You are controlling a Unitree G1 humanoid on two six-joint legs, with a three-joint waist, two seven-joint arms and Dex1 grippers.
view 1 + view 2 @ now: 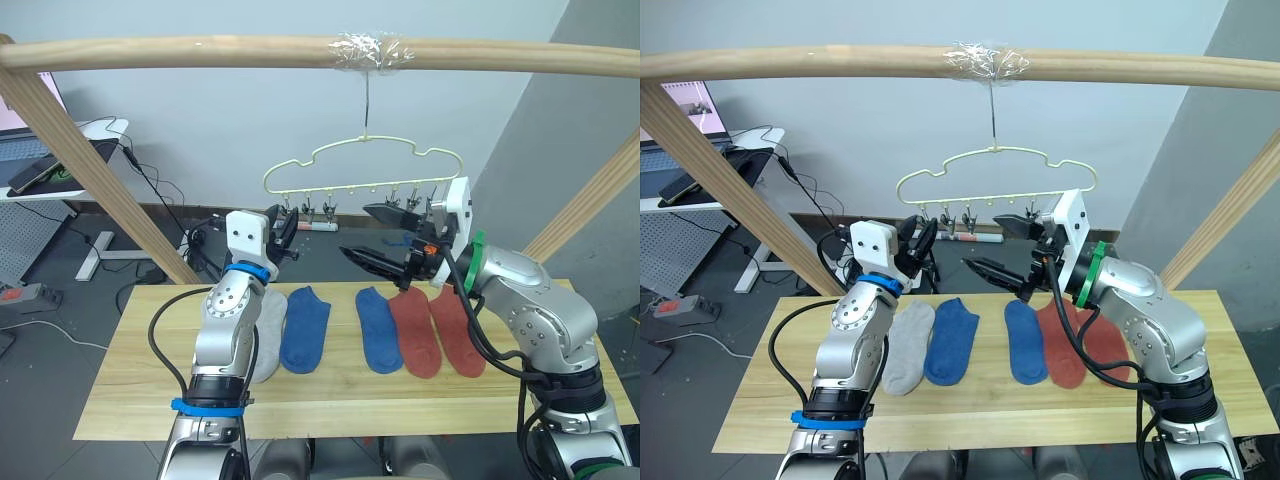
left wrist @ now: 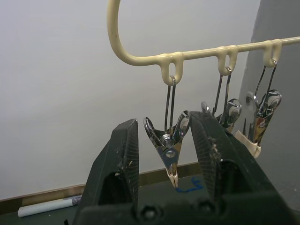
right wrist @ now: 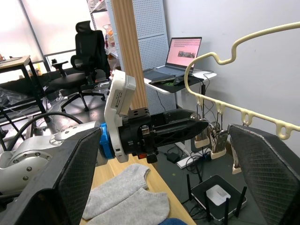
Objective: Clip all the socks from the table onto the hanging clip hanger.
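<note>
Both arms raised, elbows bent, forearms angled up and toward the far side. Left gripper (image 1: 284,231) up at far left-centre, wrist with white housing and blue ring, black fingers (image 2: 123,159) parted and pointing away from the robot; in the left wrist view a gap shows between the two finger pads. Right gripper (image 1: 372,236) up at far right-centre, wrist turned so the fingers point left toward the other gripper, white housing and green ring behind them. Its two black fingers (image 3: 262,164) spread wide, one above the other. Grippers near each other, apart, not touching.
</note>
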